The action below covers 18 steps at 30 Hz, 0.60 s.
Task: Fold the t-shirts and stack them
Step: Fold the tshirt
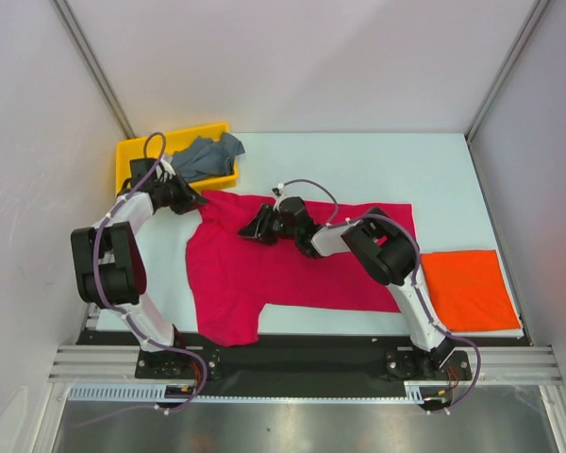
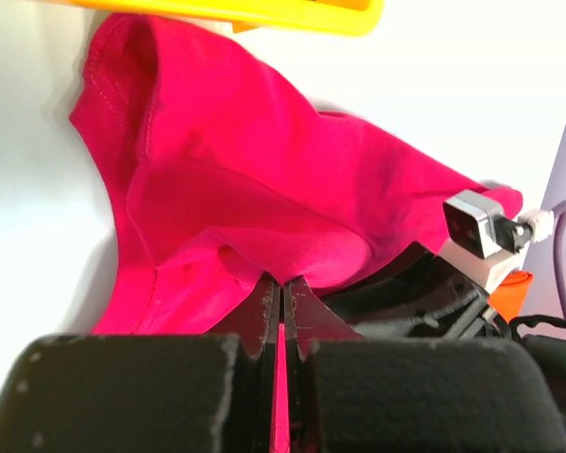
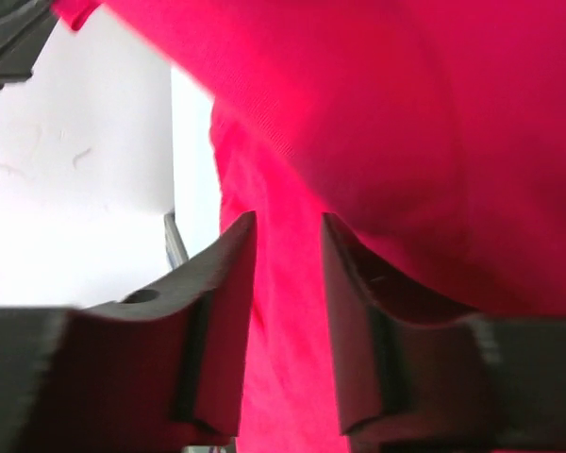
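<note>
The left gripper (image 2: 281, 283) is clamped on an edge of the crimson-pink t-shirt (image 1: 255, 274), while the right gripper (image 3: 288, 226) has its jaws apart astride the cloth.

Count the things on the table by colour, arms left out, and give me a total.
Crimson-pink t-shirt, spread out: 1
Orange-red t-shirt, folded: 1
Grey-blue t-shirt, crumpled in the tray: 1
Yellow tray: 1
Total: 4

crimson-pink shirt (image 1: 236, 274), orange-red shirt (image 1: 469, 290) — yellow tray (image 1: 127, 156)
</note>
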Available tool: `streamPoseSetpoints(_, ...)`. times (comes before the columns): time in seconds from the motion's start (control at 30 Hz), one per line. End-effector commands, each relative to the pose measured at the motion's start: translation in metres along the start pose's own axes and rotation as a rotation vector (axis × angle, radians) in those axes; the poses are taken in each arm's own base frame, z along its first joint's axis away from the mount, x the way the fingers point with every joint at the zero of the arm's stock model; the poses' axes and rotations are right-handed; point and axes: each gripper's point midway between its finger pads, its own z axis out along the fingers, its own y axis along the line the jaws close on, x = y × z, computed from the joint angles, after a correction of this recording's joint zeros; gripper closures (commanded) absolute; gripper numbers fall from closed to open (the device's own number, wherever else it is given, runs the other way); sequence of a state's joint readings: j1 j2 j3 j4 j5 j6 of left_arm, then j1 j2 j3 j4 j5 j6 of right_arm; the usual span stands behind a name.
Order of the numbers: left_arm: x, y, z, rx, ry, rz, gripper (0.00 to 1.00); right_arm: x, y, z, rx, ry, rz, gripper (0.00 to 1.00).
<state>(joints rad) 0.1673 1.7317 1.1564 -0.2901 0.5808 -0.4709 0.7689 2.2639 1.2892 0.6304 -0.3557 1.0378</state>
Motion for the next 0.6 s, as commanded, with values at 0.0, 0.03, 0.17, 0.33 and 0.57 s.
streamPoseSetpoints(0.0,-0.032,-0.019,-0.004,0.067,-0.081,0.051,1.0,-0.021,0.01,0.014,-0.025,-0.078,-0.03,0.63)
streamPoseSetpoints(0.03,-0.034,-0.02,-0.003,0.072,-0.091,0.051,1.0,-0.023,0.009,0.017,-0.02,-0.087,-0.021,0.68)
streamPoseSetpoints(0.17,-0.043,-0.027,-0.004,0.09,-0.114,0.054,1.0,-0.025,0.006,0.022,0.0,-0.11,-0.015,0.8)
streamPoseSetpoints(0.33,-0.049,-0.034,-0.002,0.114,-0.124,0.045,1.0,-0.024,0.004,0.029,0.062,-0.122,-0.076,0.65)
streamPoseSetpoints(0.57,-0.04,-0.031,0.005,0.109,-0.104,0.044,1.0,-0.03,-0.004,0.037,0.095,-0.148,-0.085,0.6)
